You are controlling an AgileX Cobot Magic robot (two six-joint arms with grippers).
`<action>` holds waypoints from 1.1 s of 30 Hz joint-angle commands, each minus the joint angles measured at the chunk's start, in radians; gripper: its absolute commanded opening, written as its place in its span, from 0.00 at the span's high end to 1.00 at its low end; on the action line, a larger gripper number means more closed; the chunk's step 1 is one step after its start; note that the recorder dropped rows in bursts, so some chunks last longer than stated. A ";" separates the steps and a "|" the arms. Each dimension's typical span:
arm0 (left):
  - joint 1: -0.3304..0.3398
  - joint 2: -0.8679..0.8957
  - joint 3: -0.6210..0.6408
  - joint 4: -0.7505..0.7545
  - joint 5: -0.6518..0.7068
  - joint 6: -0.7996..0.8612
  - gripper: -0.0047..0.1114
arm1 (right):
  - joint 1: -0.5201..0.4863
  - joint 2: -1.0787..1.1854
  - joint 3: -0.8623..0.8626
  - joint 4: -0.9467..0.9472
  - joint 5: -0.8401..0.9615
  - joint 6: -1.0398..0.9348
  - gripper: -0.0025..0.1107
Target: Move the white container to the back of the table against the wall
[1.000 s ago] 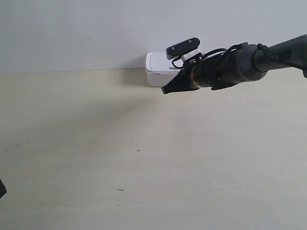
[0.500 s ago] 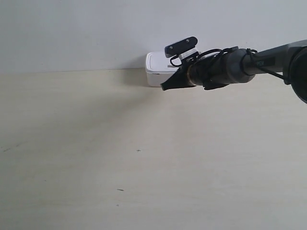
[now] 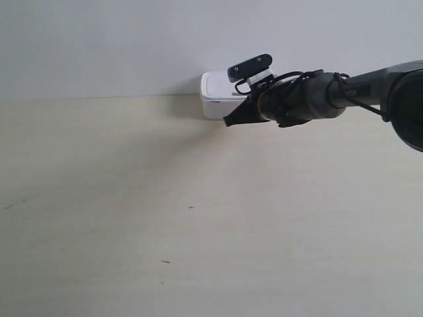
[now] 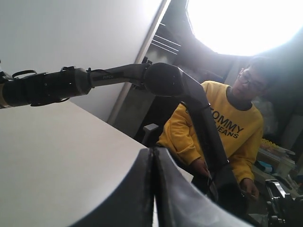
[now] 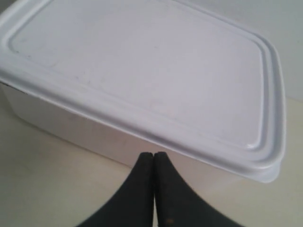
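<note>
The white container [image 3: 215, 94] stands at the back of the table [image 3: 198, 211] with its far side at the wall [image 3: 132, 39]. In the right wrist view its rimmed lid [image 5: 142, 66] fills the upper part of the frame. My right gripper [image 5: 154, 155] is shut, holds nothing, and its tips sit at the container's near side wall; whether they touch it I cannot tell. In the exterior view this gripper [image 3: 228, 122] belongs to the arm at the view's right. My left gripper [image 4: 154, 150] is shut and empty, raised off the table, and is out of the exterior view.
A person in a yellow sweater [image 4: 222, 127] sits beyond the table's edge in the left wrist view, behind the right arm [image 4: 165, 80]. A few small dark specks [image 3: 191, 207] mark the tabletop.
The right arm has drawn slightly toward the wall and the container over the last second. The container has stayed where it was.
</note>
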 commanded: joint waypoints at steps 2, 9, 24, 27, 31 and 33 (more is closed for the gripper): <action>-0.005 -0.005 0.001 -0.010 -0.015 -0.028 0.96 | -0.004 -0.002 -0.013 -0.036 0.037 0.001 0.98; -0.005 -0.005 0.001 -0.014 -0.036 -0.043 0.96 | -0.004 0.000 -0.018 -0.021 0.036 -0.017 0.98; -0.005 -0.005 0.001 -0.036 -0.093 -0.048 0.96 | -0.004 0.014 -0.031 -0.005 0.076 -0.017 0.98; -0.005 -0.005 0.001 -0.036 -0.091 -0.048 0.96 | -0.004 0.008 -0.031 0.002 0.076 -0.017 0.98; -0.005 -0.005 0.001 -0.030 -0.079 -0.045 0.96 | -0.004 -0.031 -0.023 0.057 0.089 -0.017 0.98; -0.005 -0.005 0.001 -0.029 -0.072 -0.044 0.96 | -0.004 -0.072 -0.001 0.063 0.089 -0.011 0.98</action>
